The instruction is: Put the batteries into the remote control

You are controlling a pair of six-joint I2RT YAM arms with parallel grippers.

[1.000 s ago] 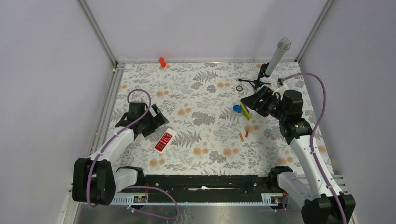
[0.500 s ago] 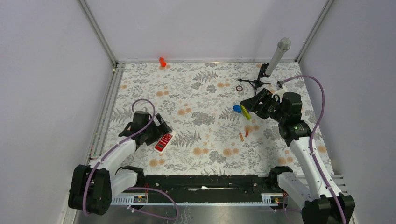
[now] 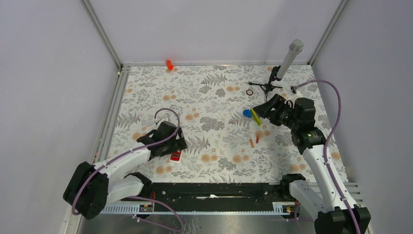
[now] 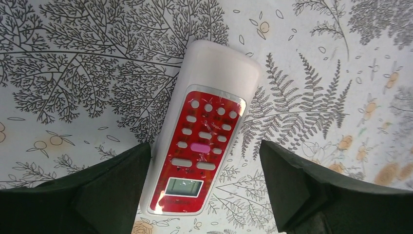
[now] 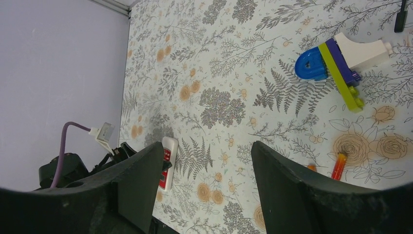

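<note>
floral-print desk (image 3: 214,97). remote control (image 4: 199,146): lying flat, red button face up. left fingers (image 4: 112,190): wide open, one on each side of the remote control, gripping nothing. batteries (image 3: 252,143): two, lying well right of the remote control. right fingers (image 5: 131,180): spread apart, empty, also well right of the remote control.

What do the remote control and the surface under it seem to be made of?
Remote control: likely matte white plastic, smooth with rounded edges; its red panel seems under glossy film, wrinkled and glinting. Table cover: printed floral sheet, cloth or vinyl; cannot tell which.
</note>
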